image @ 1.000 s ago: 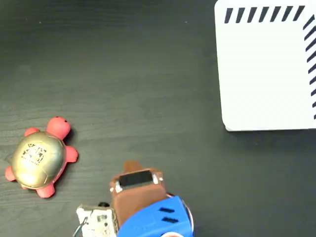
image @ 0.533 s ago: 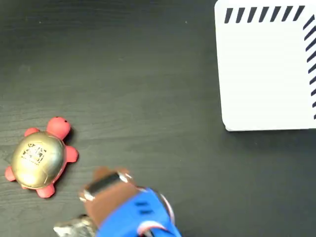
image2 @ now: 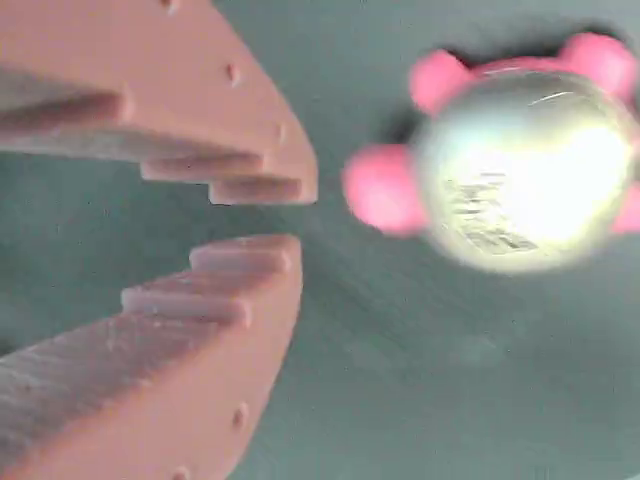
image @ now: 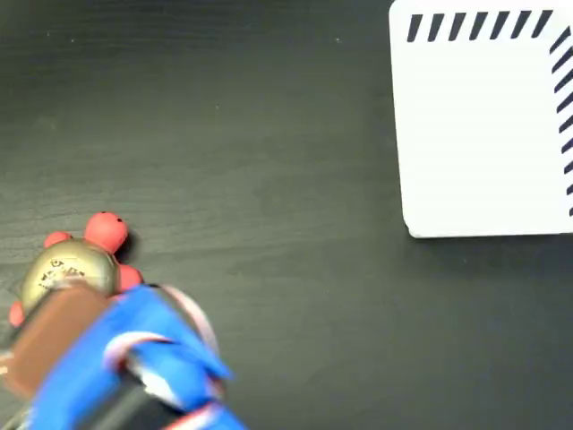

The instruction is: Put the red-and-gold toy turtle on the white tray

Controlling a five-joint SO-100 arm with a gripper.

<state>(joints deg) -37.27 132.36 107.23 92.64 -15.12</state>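
The red-and-gold toy turtle point(image: 73, 267) sits on the dark table point(image: 269, 134) at the left edge of the fixed view, not yet picked up. Nothing of the task is done as far as can be seen: the turtle must be grasped, carried across the table and set down on the white tray point(image: 483, 134), which lies well apart at the upper right and holds nothing.

The turtle has a shiny gold domed shell with a dark printed mark on top, a round red head pointing up in the fixed view, and stubby red legs poking out around the shell. In the wrist view it looks blurred, bright and pinkish point(image2: 520, 165).

The gripper point(image2: 285, 215) holds nothing. Its two pink, stepped fingers point(image2: 230, 110) stand nearly together, with only a narrow gap at the tips, and the turtle lies to the right of them, outside the gap. In the fixed view the blue and brown arm point(image: 116, 358) is blurred and covers the turtle's lower part.
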